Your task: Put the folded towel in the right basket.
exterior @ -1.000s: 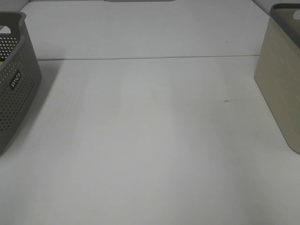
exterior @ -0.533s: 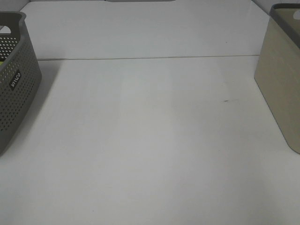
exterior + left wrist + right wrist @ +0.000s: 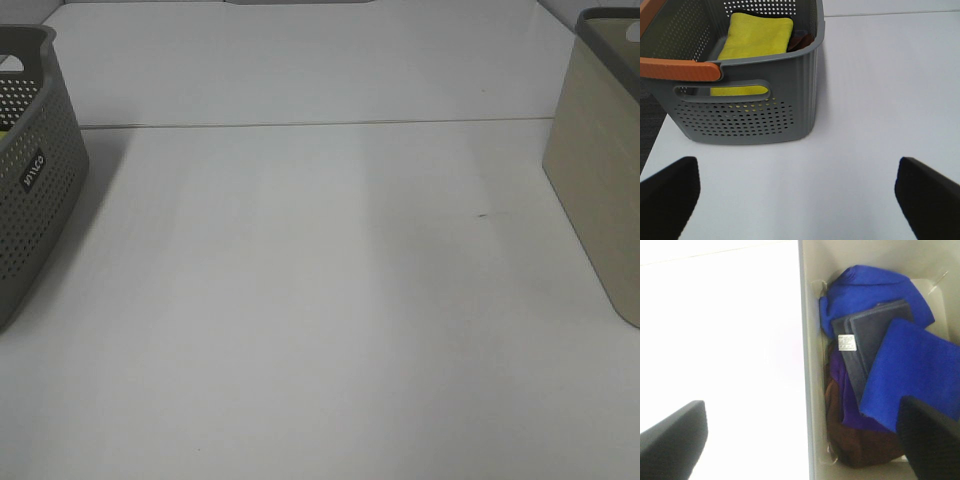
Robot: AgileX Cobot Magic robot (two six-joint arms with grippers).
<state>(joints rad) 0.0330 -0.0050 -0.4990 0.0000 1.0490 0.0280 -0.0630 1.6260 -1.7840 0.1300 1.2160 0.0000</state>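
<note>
1. Towel (image 3: 757, 37): yellow, folded flat, inside L basket (image 3: 747, 117) at the end away from the gripper, beside a dark red cloth (image 3: 801, 39). No towel on table (image 3: 320, 300). Judged not to be the item to move: that is the folded blue towel in R basket.
2. L gripper (image 3: 799, 194): fingers spread wide, nothing btwn them. It hangs over bare table just outside the basket's near wall.
3. R gripper (image 3: 802, 435): also spread and empty, above the rim of R basket (image 3: 807, 365).
4. Step in hand (judgement): R arm moves off after letting go of the towel in R basket. Towel just released, so task is at its end.
5. Doing it well:
   - Move off above the basket, clear of the rim.
   - Keep the open fingers off the towel so the fold holds.
   - Lift straight up till the gripper clears the rim, then travel.
6. Risks: a finger may snag the towel on leaving and the fold opens.
7. Edges: in ext. cam, L basket sits at the table's L side and R basket at its R side, both partly out of frame.
8. Open room: table btwn baskets is bare, giving a wide carry lane. Neither arm shows in ext. cam.
9. R basket is part full: blue cloth (image 3: 875, 290) and grey cloth (image 3: 875, 335), w/ darker ones under. The folded blue towel is already in it, so no handover is needed.
</note>
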